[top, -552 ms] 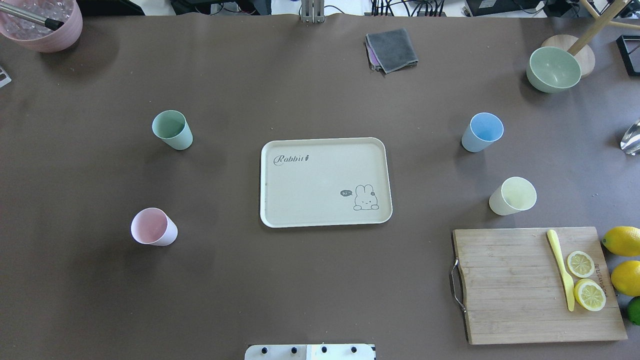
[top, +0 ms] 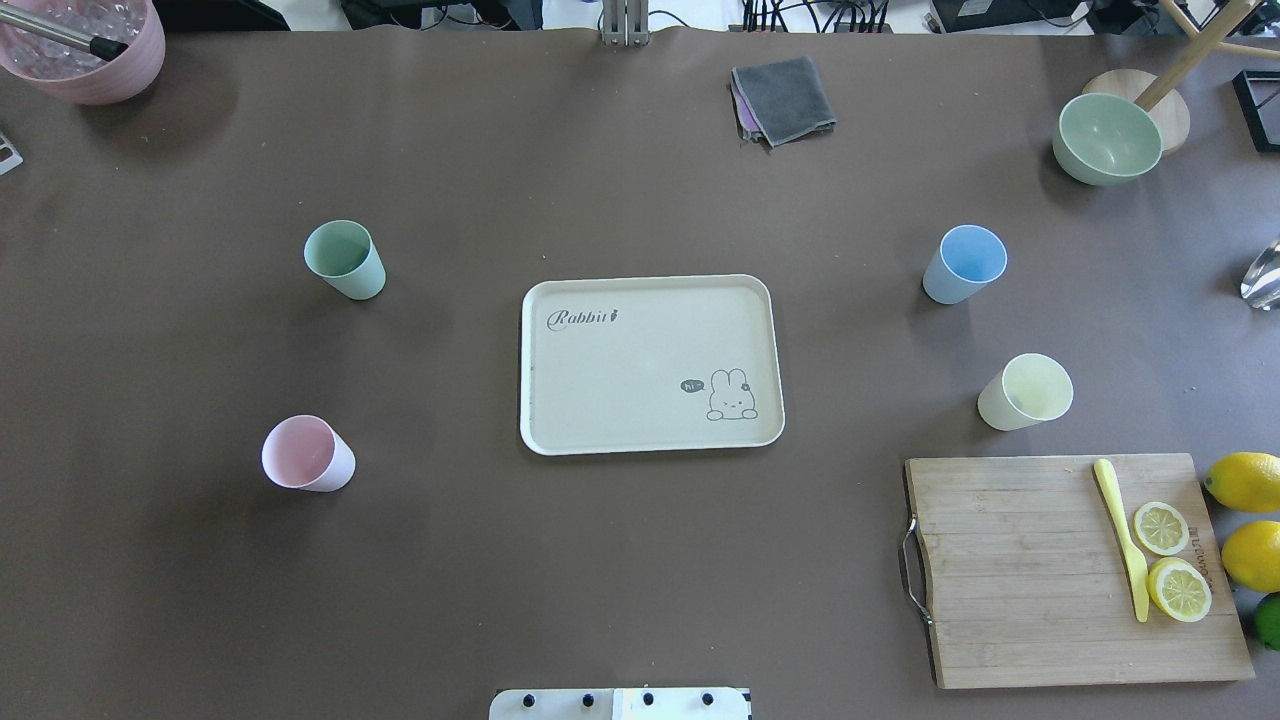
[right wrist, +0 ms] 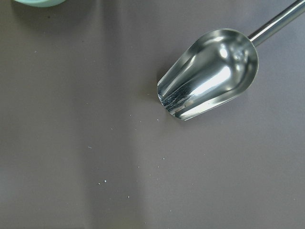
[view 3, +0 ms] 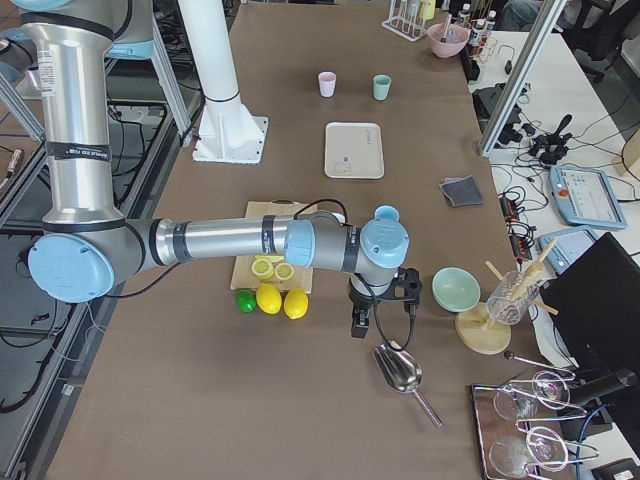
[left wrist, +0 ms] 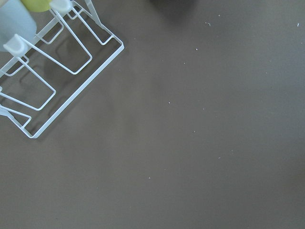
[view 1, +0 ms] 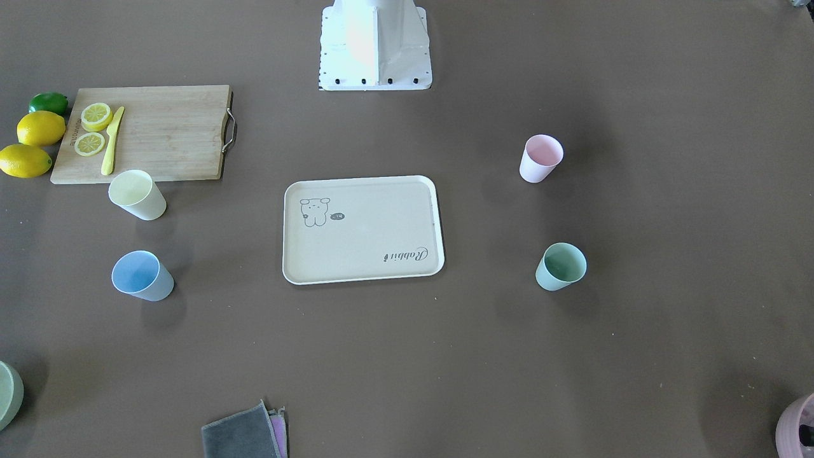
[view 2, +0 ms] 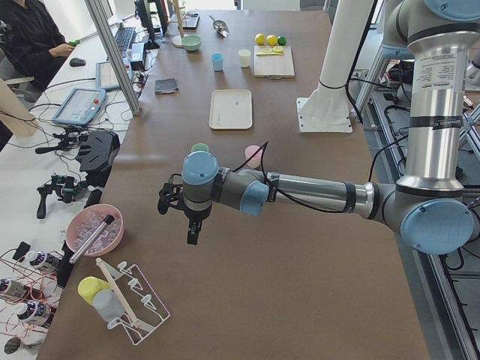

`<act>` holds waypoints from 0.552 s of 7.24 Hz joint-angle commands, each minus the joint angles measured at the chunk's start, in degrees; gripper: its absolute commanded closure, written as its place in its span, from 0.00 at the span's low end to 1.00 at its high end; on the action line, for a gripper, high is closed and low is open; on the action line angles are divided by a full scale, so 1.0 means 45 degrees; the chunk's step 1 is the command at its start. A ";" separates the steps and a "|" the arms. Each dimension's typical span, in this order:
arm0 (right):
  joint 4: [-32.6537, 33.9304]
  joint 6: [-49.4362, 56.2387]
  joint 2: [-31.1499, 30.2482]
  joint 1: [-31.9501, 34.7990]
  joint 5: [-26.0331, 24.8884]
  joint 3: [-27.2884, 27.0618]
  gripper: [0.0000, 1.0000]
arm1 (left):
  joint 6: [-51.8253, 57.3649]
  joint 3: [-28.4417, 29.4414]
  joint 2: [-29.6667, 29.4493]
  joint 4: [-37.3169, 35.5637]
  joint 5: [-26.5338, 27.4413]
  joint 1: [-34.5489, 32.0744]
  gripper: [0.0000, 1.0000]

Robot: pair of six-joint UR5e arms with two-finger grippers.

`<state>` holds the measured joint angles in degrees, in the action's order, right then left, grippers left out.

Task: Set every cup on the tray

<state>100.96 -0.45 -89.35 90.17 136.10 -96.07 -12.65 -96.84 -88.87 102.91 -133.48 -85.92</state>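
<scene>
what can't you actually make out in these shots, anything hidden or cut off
- Left gripper: shows only in the exterior left view, small; open or shut cannot be told.
- Right gripper: exterior right view only; same doubt.
- Mint cup: exterior left, only its rim shows above the left arm.
- Pink cup: exterior left, lower part behind that arm.
- Lime: overhead, cut by the right edge.
- Mauve pot: front-facing, cut by the corner.

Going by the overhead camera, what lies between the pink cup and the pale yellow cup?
Only the tray, with no cup on it, lies between the pink cup and the pale yellow cup. The overhead exterior view shows this, and the front-facing view agrees.
</scene>
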 commanded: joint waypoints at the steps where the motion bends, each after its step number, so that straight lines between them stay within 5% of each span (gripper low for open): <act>1: -0.0034 0.0002 -0.0008 0.0000 0.0049 -0.0019 0.00 | -0.0020 -0.0003 0.0023 0.0001 0.0015 -0.0008 0.02; 4: -0.0034 -0.0018 -0.0027 0.0000 0.0029 -0.0097 0.00 | -0.0040 0.0016 0.0023 0.0001 0.0092 0.0011 0.02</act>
<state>100.81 -0.50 -89.42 90.18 136.32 -96.43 -12.83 -96.84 -88.78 102.92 -133.30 -85.94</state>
